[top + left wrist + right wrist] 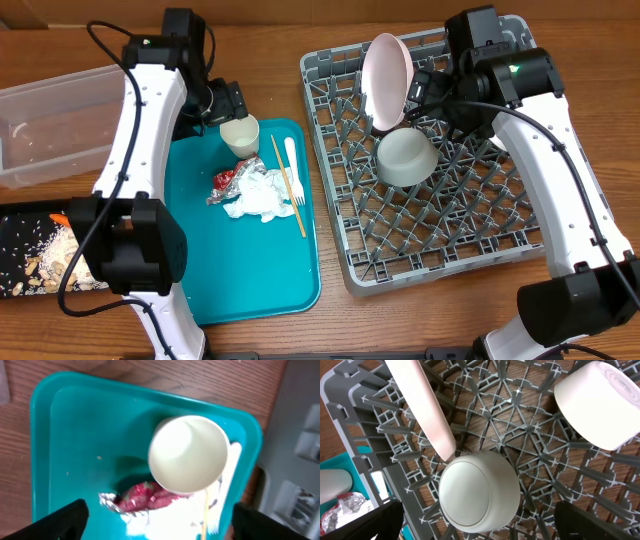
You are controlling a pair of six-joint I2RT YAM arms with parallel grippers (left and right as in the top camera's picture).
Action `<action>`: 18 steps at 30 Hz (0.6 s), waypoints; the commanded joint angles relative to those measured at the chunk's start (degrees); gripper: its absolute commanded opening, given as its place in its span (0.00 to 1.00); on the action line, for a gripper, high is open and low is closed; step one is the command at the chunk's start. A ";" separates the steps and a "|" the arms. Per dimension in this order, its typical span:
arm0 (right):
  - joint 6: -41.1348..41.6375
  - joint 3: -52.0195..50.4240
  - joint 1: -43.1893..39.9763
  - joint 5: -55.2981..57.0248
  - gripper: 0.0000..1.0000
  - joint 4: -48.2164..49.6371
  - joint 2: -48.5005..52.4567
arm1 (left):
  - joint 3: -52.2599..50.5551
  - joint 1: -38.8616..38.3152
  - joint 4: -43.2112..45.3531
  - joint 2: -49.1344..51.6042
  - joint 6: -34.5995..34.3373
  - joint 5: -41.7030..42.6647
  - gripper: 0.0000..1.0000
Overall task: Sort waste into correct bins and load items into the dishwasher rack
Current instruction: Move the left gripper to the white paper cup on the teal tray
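Left tool [165, 522] released, set wide, aimed at white cup [189, 455] on teal tray [75, 435].
Spread is judged matched to the cup's width; right tool [480, 522] is held released over a bowl [479, 491] in the rack [365, 415].

Left end effector [160, 522] and right end effector [479, 521], jaws wide apart, empty

Table [280, 30]: bins [50, 110] [20, 230], teal tray [250, 270], rack [440, 240]
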 commanded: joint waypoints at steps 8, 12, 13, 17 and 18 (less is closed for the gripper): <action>0.07 1.38 -0.02 0.52 1.00 0.22 -0.92 | 3.19 -1.29 -2.78 -0.02 9.68 4.11 0.91; 0.09 1.38 -0.02 0.55 1.00 0.24 -0.92 | 3.17 -2.91 -2.51 -0.02 16.68 3.32 0.91; 0.09 1.38 -0.02 0.55 1.00 0.22 -0.92 | 3.17 -3.52 -2.40 -0.02 18.58 3.21 0.91; 0.07 1.38 -0.02 0.55 1.00 0.22 -0.92 | 2.43 -6.49 -1.27 0.15 23.06 1.44 0.92; 0.09 1.38 -0.02 0.55 1.00 0.22 -0.92 | 2.03 -7.28 -0.74 0.20 22.86 -0.44 0.92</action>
